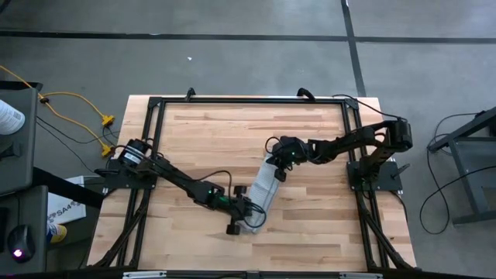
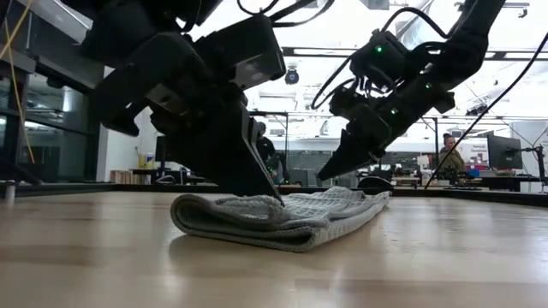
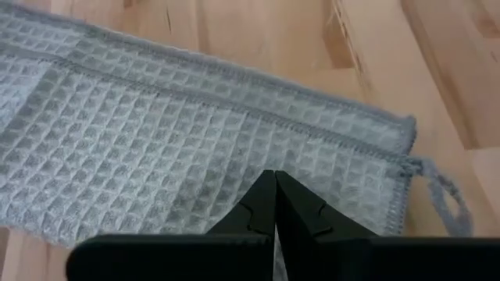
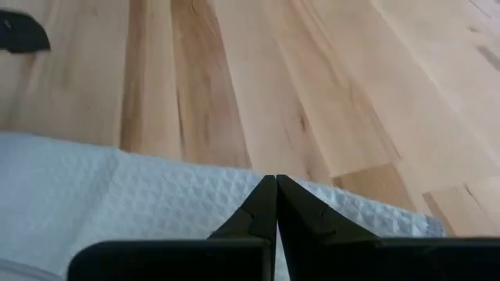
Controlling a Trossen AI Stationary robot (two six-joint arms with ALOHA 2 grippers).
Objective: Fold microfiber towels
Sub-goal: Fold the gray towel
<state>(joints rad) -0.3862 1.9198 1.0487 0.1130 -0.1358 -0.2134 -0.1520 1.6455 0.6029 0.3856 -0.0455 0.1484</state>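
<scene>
The towel [image 1: 264,188] lies folded into a long narrow strip near the middle of the wood bench [image 1: 232,132], a bit toward the front edge. It runs at a slant btwn the two arms. In the low view the towel [image 2: 282,216] sits flat w/ a soft rounded fold at the near end.

The left end effector [image 1: 246,217] is at the front end of the strip. In the left wrist view its two dark fingers [image 3: 266,207] are pressed together, tips right over the waffle-pattern cloth [image 3: 195,148]. A small hang loop [image 3: 437,191] sticks out from one corner of the towel. In the low view the left end effector [image 2: 272,195] comes down to the cloth's top; can't tell if any cloth is pinched btwn the tips.

The right end effector [image 1: 277,167] is at the far end of the strip. Its fingers [image 4: 273,204] are also closed tight, tips over the cloth edge [image 4: 141,195]. In the low view the right end effector [image 2: 330,174] hangs just above the towel, not clearly touching it.

Writing: a white box [image 1: 66,211] w/ blue marks sits off the bench's left side, too small to read. No label on the towel.

A person [image 2: 448,156] sits far back in the room behind the bench.
</scene>
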